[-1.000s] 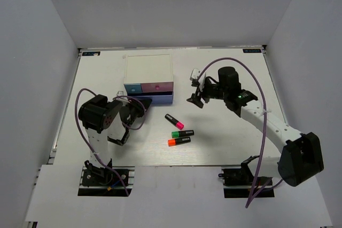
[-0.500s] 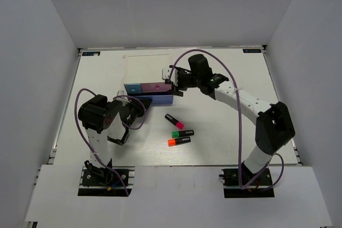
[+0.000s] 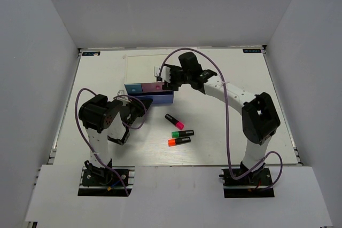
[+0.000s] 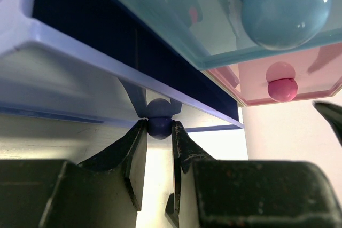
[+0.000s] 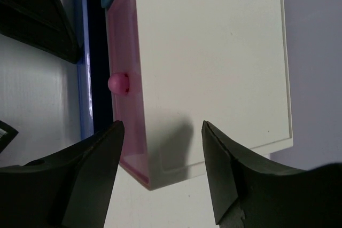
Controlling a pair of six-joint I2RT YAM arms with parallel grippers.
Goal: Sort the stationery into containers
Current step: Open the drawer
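My left gripper (image 4: 158, 132) is pinched tight on the dark blue knob (image 4: 159, 125) of the wide bottom drawer (image 4: 80, 44) — that drawer sticks out a little from the drawer box (image 3: 148, 68). My right gripper (image 5: 160, 132) hangs with its jaws wide apart over the box's right front corner, beside the pink drawer (image 5: 125, 41) and its pink knob (image 5: 118, 83). The three markers (image 3: 180, 133) lie on the table (image 3: 230, 132) near the drawer front, not touching it — bare room all around them.
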